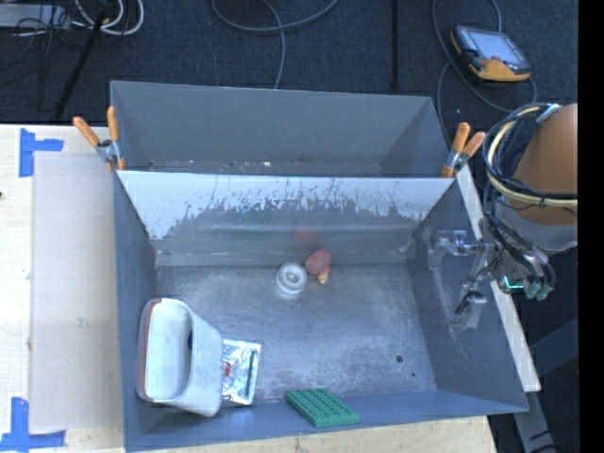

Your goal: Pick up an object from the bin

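Pink lump (319,264) at bin (283,140) centre lies well apart from claw (468,300).

- Floor (330,59): dark blue carpet across the top of the view.
- Handheld device (489,53): orange body with a pale blue-grey face, lying flat on the floor at upper right.
- Dark cable (282,55): a thin lead forming a wide loop at top centre, with one strand running straight down.
- White cables (118,8): a small tangle at upper left.
- Grey power strip (28,14): at the far upper-left edge, just beside the white cables.
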Available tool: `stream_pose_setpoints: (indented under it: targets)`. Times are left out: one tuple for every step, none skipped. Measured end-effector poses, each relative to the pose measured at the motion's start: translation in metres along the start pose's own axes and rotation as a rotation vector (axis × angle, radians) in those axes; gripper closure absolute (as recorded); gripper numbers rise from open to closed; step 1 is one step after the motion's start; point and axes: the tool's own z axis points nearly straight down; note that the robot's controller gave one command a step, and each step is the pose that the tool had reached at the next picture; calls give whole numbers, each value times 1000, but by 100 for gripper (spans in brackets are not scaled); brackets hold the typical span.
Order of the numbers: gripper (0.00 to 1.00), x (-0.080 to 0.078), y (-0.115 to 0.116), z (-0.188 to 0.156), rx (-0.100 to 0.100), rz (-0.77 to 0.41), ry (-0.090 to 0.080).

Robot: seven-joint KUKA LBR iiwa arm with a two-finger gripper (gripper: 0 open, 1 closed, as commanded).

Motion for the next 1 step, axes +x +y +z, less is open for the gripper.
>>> stream_pose_setpoints:
  targets:
    - [0, 34, 38, 122, -1, -300, 0]
